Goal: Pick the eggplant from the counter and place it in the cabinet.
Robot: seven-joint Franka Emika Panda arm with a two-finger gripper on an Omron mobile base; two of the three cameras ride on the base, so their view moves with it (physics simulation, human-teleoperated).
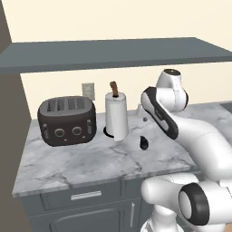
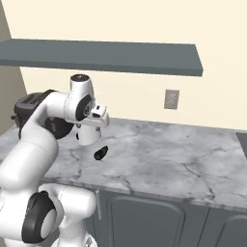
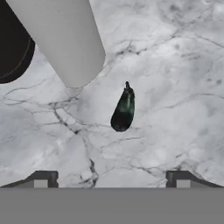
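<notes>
The white arm rises from the lower right of the left base view and folds forward, its wrist bent down over the counter (image 1: 59, 167). In the hand view the gripper (image 3: 111, 178) points down at the marble, fingertips (image 3: 42, 179) spread wide apart with nothing between them. The eggplant (image 3: 123, 109) lies bare on the counter at that frame's centre, just beside the paper towel roll (image 1: 116, 115). The toaster (image 1: 66, 120), at centre left of the left base view, is mostly hidden behind the arm in the right base view. The cabinet (image 1: 113, 53) spans the top. No writing is legible.
</notes>
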